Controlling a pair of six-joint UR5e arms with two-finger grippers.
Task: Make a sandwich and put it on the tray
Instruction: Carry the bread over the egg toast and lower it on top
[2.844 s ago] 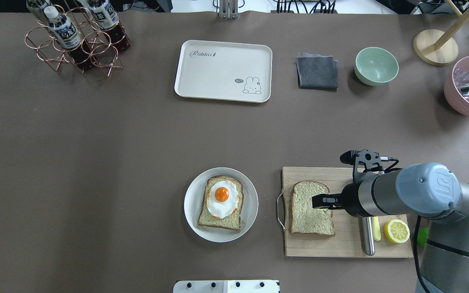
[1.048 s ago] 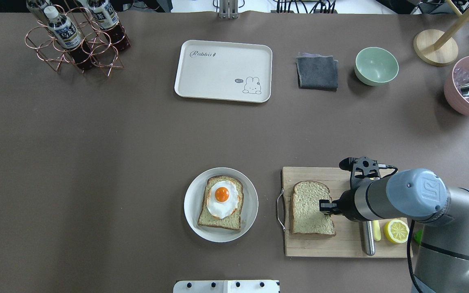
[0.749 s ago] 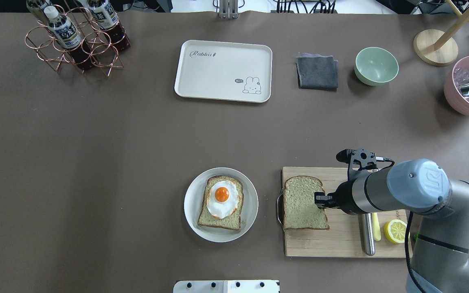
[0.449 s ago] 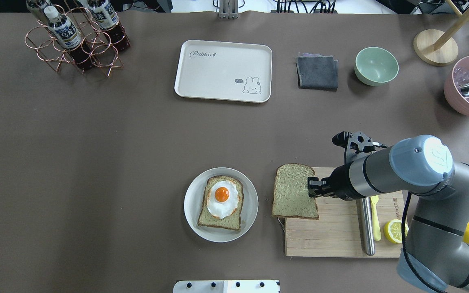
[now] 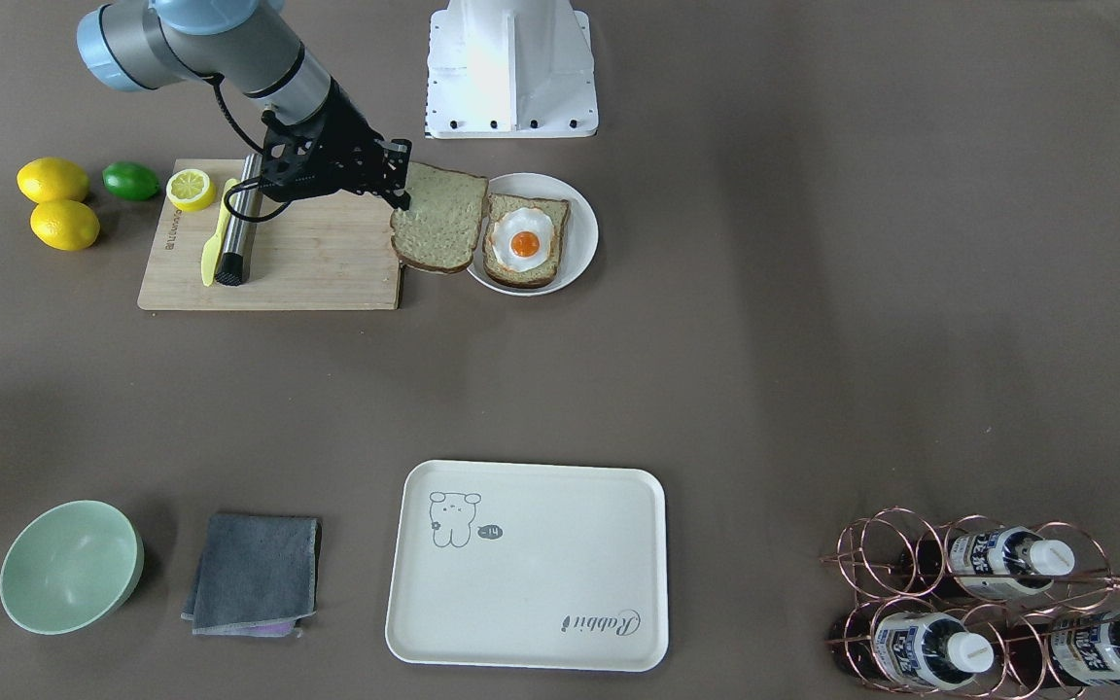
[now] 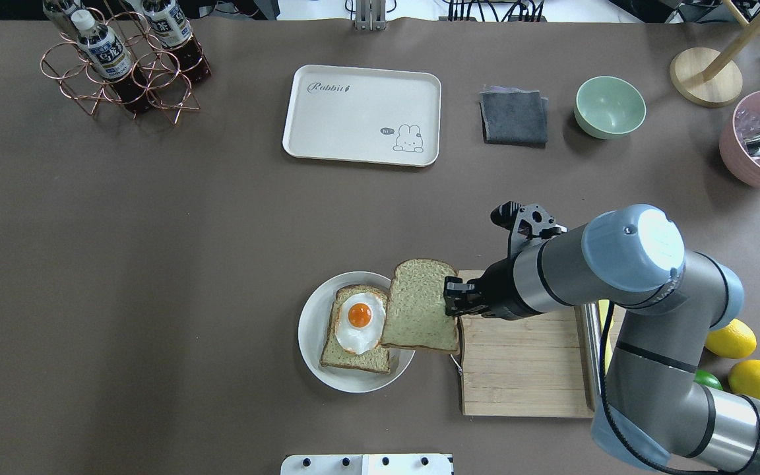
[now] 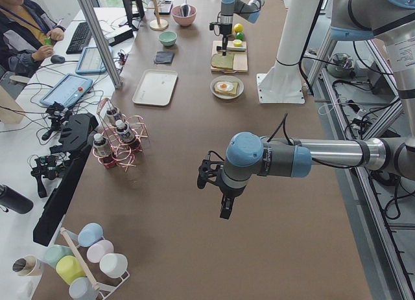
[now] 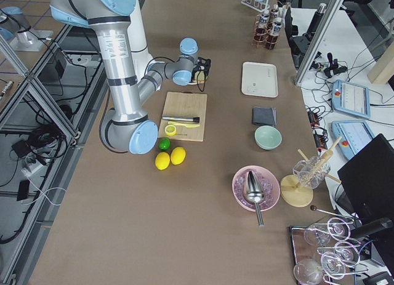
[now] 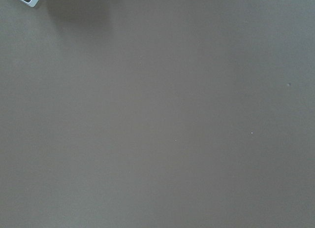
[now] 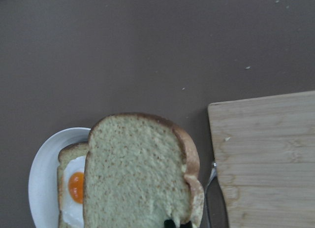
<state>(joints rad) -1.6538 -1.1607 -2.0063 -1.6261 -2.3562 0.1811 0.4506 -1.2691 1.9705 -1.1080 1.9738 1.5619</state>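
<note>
Lifted off the cutting board (image 6: 518, 369), the second bread slice (image 6: 419, 305) now overlaps the plate (image 6: 311, 366) near the bench's robot-side edge, pinched by the right claw (image 6: 454, 305). This looks like the capping step: it needs centring over the egg (image 6: 358, 321), lowering, then release. Meanwhile the tray (image 6: 353, 125) waits at the far edge.

Brown table (image 6: 156, 264) beside cluttered white desk (image 7: 26, 144)

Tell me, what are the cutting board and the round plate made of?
The cutting board looks like bamboo or wood: pale glued strips with visible grain and a matte finish. The plate looks like smooth white ceramic or plastic, with a slight sheen; the pictures cannot settle which.
</note>
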